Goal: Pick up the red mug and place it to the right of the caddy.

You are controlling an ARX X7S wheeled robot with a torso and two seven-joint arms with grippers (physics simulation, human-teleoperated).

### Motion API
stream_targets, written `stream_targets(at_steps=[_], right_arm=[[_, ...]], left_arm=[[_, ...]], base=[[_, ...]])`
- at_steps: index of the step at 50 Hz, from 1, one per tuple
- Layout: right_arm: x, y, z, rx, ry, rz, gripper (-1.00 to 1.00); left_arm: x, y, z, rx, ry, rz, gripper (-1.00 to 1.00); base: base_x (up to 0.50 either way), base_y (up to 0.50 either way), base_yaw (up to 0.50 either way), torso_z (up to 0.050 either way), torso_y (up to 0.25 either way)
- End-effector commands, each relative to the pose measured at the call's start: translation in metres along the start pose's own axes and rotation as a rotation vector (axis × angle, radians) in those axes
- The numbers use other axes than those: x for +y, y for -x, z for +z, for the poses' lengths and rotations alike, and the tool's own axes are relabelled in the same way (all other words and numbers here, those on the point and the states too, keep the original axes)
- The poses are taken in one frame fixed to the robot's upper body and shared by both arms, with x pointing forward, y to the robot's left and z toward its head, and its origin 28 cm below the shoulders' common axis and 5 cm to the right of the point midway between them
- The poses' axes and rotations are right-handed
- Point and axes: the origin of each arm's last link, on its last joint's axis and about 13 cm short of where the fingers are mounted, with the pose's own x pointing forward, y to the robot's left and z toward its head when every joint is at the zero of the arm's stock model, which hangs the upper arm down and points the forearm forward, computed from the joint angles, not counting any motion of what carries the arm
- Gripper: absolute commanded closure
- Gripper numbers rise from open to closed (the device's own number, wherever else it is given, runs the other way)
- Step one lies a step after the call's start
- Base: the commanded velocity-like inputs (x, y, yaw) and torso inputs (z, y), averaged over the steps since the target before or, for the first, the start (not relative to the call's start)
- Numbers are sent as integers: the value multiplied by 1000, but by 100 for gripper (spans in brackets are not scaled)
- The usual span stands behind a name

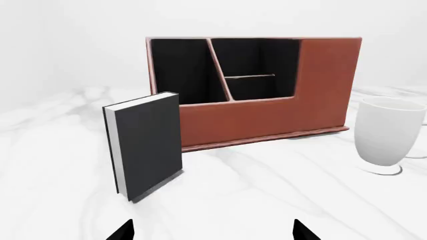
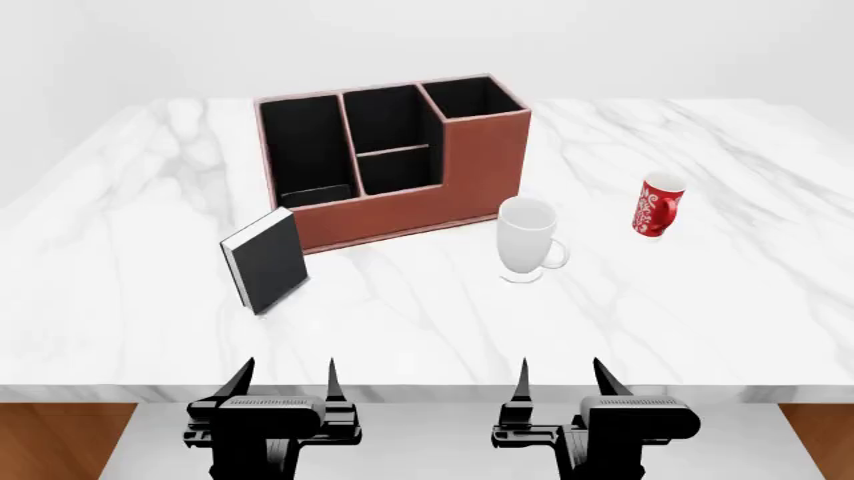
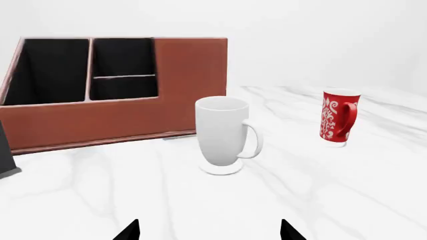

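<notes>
**A:** Left to right: black book (image 2: pixel 267 260) is being leaned by the caddy (image 2: pixel 400 165), then the white mug (image 2: pixel 530 240), then the red mug (image 2: pixel 657 205) is being left upright, well apart from the caddy on its right. How's the pickup being approached?

**B:** Both pincers are being held wide open and empty at the table (image 2: pixel 747 300) edge. The right gripper (image 2: pixel 561 385) is probably best being steered outside the white mug, with the red body being pinched, handle avoided.

White mug (image 2: pixel 529 238) stands upright mid-counter (image 2: pixel 694 300), handle swung toward five o'clock. Off at its nine o'clock, well apart, a black book (image 2: pixel 267 260) stands on end, white page edges facing seven o'clock. White marble counter, grey-veined.
</notes>
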Motion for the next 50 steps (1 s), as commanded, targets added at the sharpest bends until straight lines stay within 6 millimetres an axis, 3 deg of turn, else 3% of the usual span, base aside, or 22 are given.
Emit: stream_targets(at_steps=[1,17,50], right_arm=[[1,0,0,21,-19,19,-100],[4,-1,-3,42,7,50,-100],[3,0,-4,39,-4,52,-100]], left_arm=[[0,0,2,-21,-10,15,-100],[-1,0,-1,-5,-13,-7,-100],[-1,1,1,-12,-21,-7,-100]], base=[[0,0,0,0,0],[0,-16,0,0,0],[0,-500,0,0,0]])
